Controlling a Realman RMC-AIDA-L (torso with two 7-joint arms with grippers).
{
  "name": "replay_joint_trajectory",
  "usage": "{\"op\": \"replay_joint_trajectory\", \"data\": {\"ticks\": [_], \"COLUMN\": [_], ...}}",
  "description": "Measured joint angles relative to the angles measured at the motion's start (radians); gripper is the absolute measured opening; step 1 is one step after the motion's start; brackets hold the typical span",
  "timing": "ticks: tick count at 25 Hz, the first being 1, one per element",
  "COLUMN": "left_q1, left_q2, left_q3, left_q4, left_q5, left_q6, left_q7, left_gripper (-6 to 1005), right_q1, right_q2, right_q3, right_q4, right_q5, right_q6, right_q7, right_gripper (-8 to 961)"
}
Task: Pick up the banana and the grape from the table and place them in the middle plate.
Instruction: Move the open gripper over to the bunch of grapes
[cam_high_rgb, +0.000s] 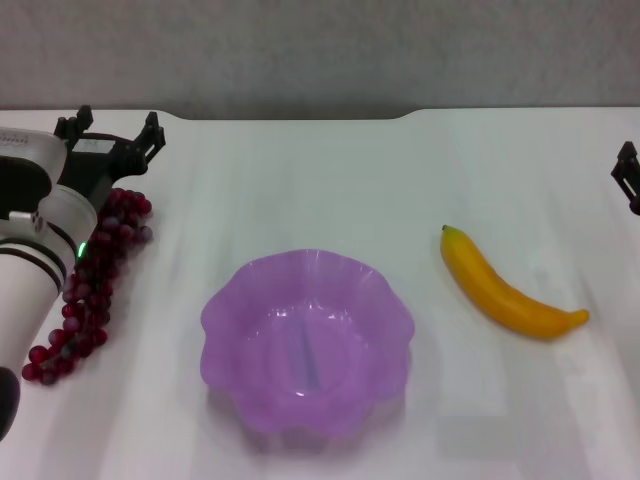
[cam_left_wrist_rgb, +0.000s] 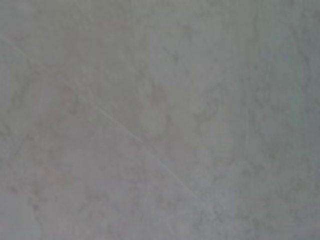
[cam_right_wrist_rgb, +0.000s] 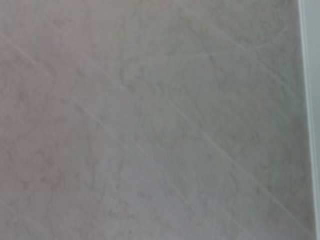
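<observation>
The left gripper (cam_high_rgb: 110, 135) hovers over the far end of the grape (cam_high_rgb: 88, 285), its two black fingers (cam_high_rgb: 152, 135) spread apart with nothing between them. The grape lies along the table's (cam_high_rgb: 300, 180) left side. The purple plate (cam_high_rgb: 306, 342) sits in the middle, nothing in it. The banana (cam_high_rgb: 508, 285) lies to its right. The right gripper (cam_high_rgb: 628, 178) barely shows at the right edge; its fingers cannot be told. No writing is legible.

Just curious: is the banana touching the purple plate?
Apart. The head view shows bare table between the banana and the plate.
</observation>
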Motion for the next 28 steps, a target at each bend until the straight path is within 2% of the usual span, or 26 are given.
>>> {"op": "replay_joint_trajectory", "data": {"ticks": [10,16,19,24,28], "left_q1": [0.030,0.043,0.049,0.077,0.115], "left_q2": [0.002,0.020,0.021,0.009,0.014], "left_q3": [0.000,-0.008,-0.031,-0.128,-0.185], "left_q4": [0.036,0.085,0.103,0.180,0.293], "left_q5": [0.031,0.044,0.045,0.044,0.045], "left_q6": [0.003,0.000,-0.012,-0.108,-0.255], "left_q7": [0.006,0.037,0.071,0.129,0.178], "left_gripper": [874,876,877,879,881], "right_q1": [0.001,0.030,0.043,0.043,0.038], "right_q2": [0.000,-0.003,-0.005,-0.006,-0.006], "right_q3": [-0.011,-0.016,-0.031,-0.031,-0.034], "right_q4": [-0.028,-0.065,-0.064,-0.062,-0.060], "right_q5": [0.000,-0.001,-0.002,-0.002,-0.002], "right_q6": [0.000,0.000,-0.001,-0.005,0.000], "right_q7": [0.005,-0.001,-0.001,-0.001,-0.001], "right_gripper": [882,882,883,882,882]}}
